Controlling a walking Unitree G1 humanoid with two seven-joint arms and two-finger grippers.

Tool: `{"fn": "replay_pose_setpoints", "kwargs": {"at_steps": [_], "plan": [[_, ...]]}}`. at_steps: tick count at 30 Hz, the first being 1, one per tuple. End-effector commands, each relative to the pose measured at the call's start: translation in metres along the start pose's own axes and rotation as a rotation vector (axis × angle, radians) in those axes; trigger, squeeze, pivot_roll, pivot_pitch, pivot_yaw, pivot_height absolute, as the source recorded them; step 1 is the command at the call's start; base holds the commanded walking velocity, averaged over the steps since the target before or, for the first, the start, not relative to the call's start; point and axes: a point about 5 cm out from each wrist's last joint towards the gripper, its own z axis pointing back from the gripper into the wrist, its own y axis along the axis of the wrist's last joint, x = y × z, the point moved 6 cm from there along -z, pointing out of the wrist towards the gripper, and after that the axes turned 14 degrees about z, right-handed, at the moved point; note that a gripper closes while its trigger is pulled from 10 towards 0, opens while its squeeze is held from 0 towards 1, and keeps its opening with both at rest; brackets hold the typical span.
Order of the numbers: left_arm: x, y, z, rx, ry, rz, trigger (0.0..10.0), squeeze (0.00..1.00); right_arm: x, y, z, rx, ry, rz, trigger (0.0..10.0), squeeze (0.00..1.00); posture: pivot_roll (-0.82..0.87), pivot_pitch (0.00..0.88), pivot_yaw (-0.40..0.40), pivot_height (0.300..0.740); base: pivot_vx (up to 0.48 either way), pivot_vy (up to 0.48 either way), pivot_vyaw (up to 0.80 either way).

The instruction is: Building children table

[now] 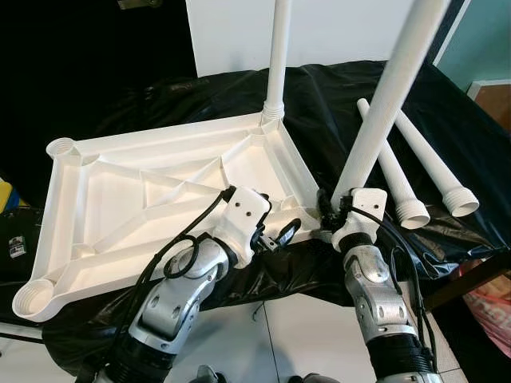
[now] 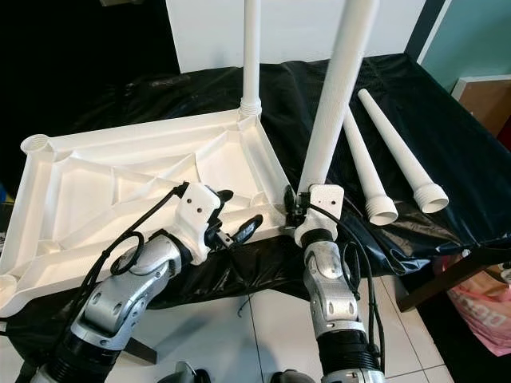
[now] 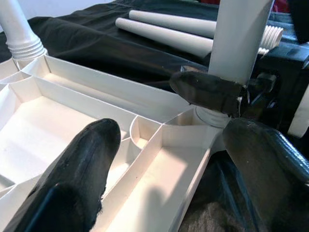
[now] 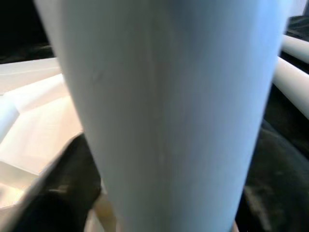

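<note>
The white plastic tabletop (image 1: 160,199) lies upside down, ribs showing, on a desk covered with black sheeting (image 1: 335,104). One leg (image 1: 277,56) stands upright in the far corner socket, well beyond both pincers.

The right pincer (image 1: 329,206) is clamped on the base of a second leg (image 1: 383,104), which rises tilted from the near corner socket of the tabletop. In the right wrist view this leg (image 4: 164,116) sits right in front of the camera, with a dark finger (image 4: 53,193) against its side. In the left wrist view a black finger (image 3: 205,89) of the right pincer presses the leg (image 3: 239,38) just above its threaded end, which sits at the socket.

The left pincer (image 1: 263,219) hovers over the near edge of the tabletop, just beside the right pincer and that corner socket. Its two fingers stand apart with nothing between them; one finger (image 3: 72,183) hangs above the ribbed inside of the tabletop (image 3: 72,106), the other (image 3: 270,159) past the rim, near the held leg.

Two loose legs (image 1: 415,171) lie side by side on the sheeting beyond the right pincer, on its outer side, threaded ends pointing toward the robot. Two open sockets (image 1: 36,299) remain at the tabletop's corners on the far side of the left arm, well apart from both pincers.
</note>
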Motion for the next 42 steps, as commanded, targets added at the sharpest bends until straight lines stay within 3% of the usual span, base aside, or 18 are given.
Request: {"fn": "replay_pose_setpoints", "kwargs": {"at_steps": [1, 7, 8, 11, 13, 22, 23, 24, 25, 40, 41, 42], "plan": [[0.000, 0.000, 0.000, 0.011, 0.015, -0.005, 10.0, 0.00, -0.002, 0.003, 0.003, 0.019, 0.060, -0.023, 10.0, 1.00, -0.01, 0.061, -0.010, 0.740, 0.000, 0.000, 0.00], [0.001, -0.002, 0.001, 0.005, 0.010, 0.002, 10.0, 0.00, -0.003, 0.009, 0.005, 0.051, 0.134, -0.021, 10.0, 1.00, -0.01, 0.061, -0.013, 0.740, 0.000, 0.000, 0.00], [0.001, -0.003, 0.001, -0.001, 0.006, 0.005, 10.0, 0.00, -0.004, 0.012, 0.006, 0.072, 0.219, -0.007, 10.0, 0.00, -0.01, 0.057, -0.017, 0.740, 0.000, 0.000, 0.00], [0.001, -0.005, 0.001, -0.008, 0.001, 0.013, 10.0, 0.00, -0.004, 0.014, 0.007, 0.088, 0.306, 0.015, 10.0, 0.00, -0.01, 0.054, -0.016, 0.740, 0.000, 0.000, 0.00], [0.002, -0.006, 0.000, -0.015, -0.015, 0.022, 10.0, 0.00, -0.007, 0.016, 0.005, 0.105, 0.454, 0.053, 10.0, 0.00, -0.02, 0.051, -0.015, 0.740, 0.000, 0.000, 0.00], [0.007, -0.006, -0.002, -0.022, -0.044, 0.018, 10.0, 0.00, -0.004, 0.009, -0.012, 0.083, 0.573, 0.152, 10.0, 0.00, 0.00, 0.039, -0.018, 0.740, 0.000, 0.000, 0.00], [0.008, -0.006, -0.002, -0.022, -0.046, 0.016, 10.0, 0.00, -0.004, 0.005, -0.014, 0.067, 0.588, 0.164, 7.1, 0.00, 0.00, 0.038, -0.020, 0.740, 0.000, 0.000, 0.00], [0.008, -0.006, -0.002, -0.023, -0.047, 0.014, 10.0, 0.00, -0.004, 0.002, -0.015, 0.056, 0.598, 0.171, 2.5, 0.00, 0.00, 0.037, -0.022, 0.740, 0.000, 0.000, 0.00], [0.008, -0.006, -0.001, -0.022, -0.044, 0.013, 10.0, 0.00, -0.004, -0.002, -0.014, 0.042, 0.607, 0.173, 0.0, 0.00, 0.01, 0.036, -0.027, 0.740, 0.000, 0.000, 0.00], [0.009, -0.009, 0.002, -0.026, -0.036, 0.015, 10.0, 0.00, -0.004, -0.027, -0.004, -0.023, 0.638, 0.148, 0.0, 0.00, 0.01, 0.026, -0.026, 0.740, 0.000, 0.000, 0.00], [0.009, -0.009, 0.001, -0.028, -0.037, 0.013, 10.0, 0.00, -0.004, -0.029, -0.005, -0.033, 0.610, 0.141, 10.0, 0.00, 0.01, 0.028, -0.025, 0.740, 0.000, 0.000, 0.00], [0.009, -0.009, 0.001, -0.029, -0.038, 0.012, 10.0, 0.00, -0.004, -0.031, -0.006, -0.039, 0.590, 0.137, 10.0, 0.00, 0.01, 0.028, -0.025, 0.740, 0.000, 0.000, 0.00]]}}
